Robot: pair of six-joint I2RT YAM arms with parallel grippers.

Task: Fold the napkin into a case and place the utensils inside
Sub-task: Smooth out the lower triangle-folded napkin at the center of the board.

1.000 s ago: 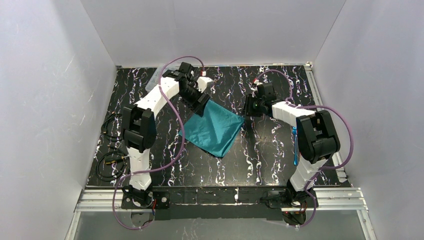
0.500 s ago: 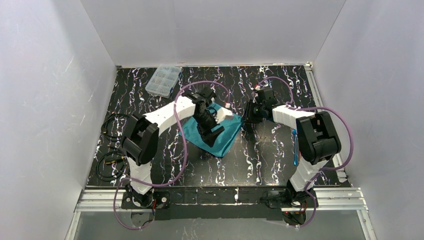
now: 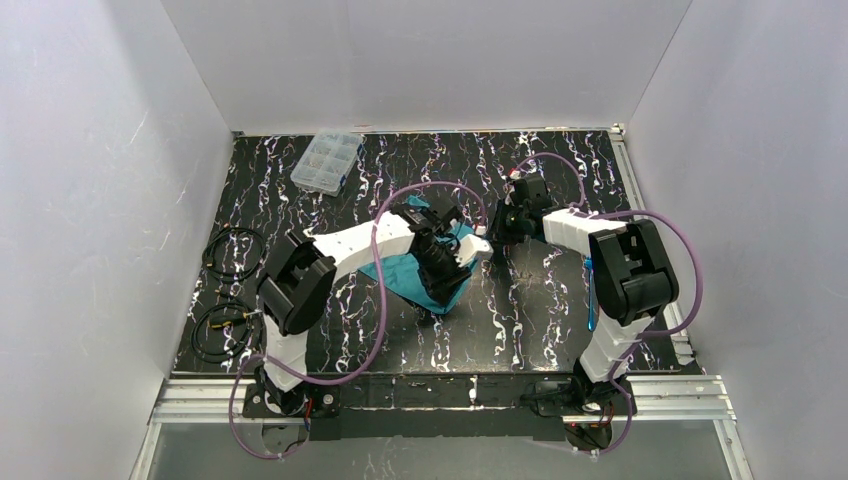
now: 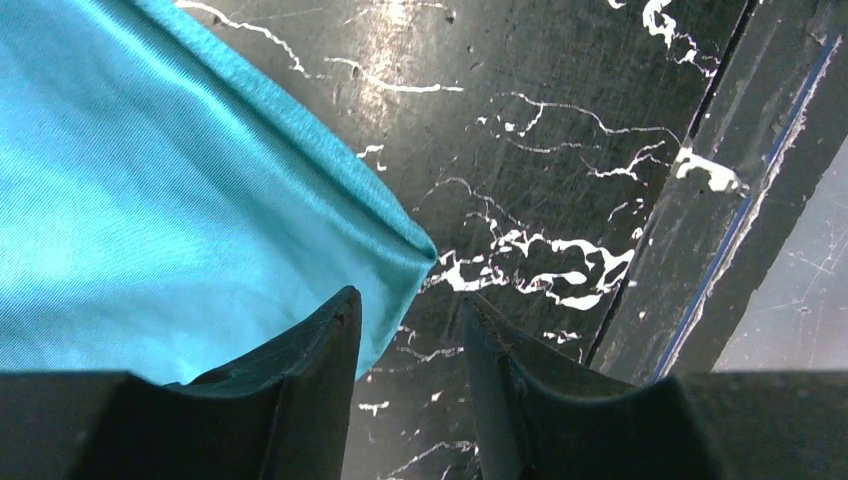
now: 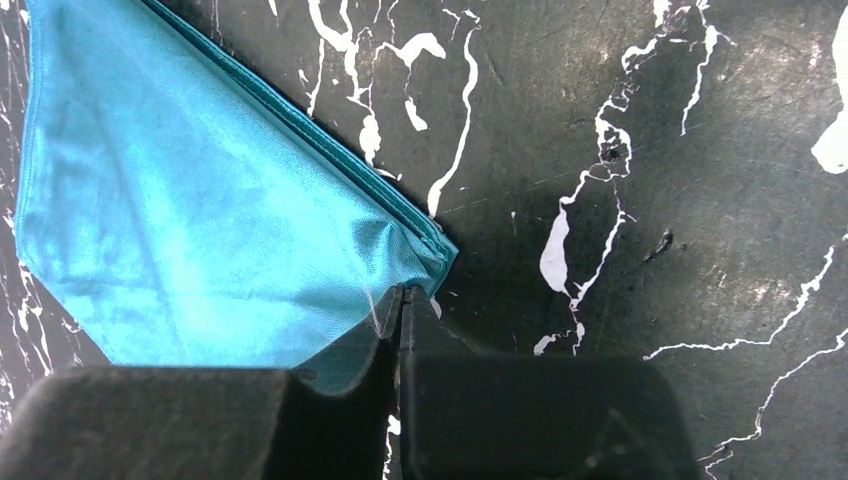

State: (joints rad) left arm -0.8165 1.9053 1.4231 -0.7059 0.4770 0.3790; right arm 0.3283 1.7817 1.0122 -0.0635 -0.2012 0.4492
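The teal napkin (image 3: 398, 272) lies folded flat in the middle of the table, mostly under my left arm. My left gripper (image 3: 441, 290) hovers over its near corner. In the left wrist view the left gripper (image 4: 410, 297) is open and holds nothing; the napkin's corner (image 4: 300, 200) lies just ahead, and one finger overlaps the cloth. My right gripper (image 3: 496, 231) is at the napkin's right corner. In the right wrist view it (image 5: 401, 292) is shut, its tips at the edge of the layered cloth (image 5: 200, 220). A blue iridescent utensil (image 3: 590, 298) lies by the right arm.
A clear compartment box (image 3: 326, 160) stands at the back left. Black cable coils (image 3: 228, 252) lie along the table's left edge. White walls close in three sides. The metal rail (image 3: 440, 395) runs along the near edge.
My left gripper has swung from the napkin's far-left corner across the cloth to its near corner, and the arm now hides more of the cloth. The compartment box is uncovered. The right gripper has barely moved.
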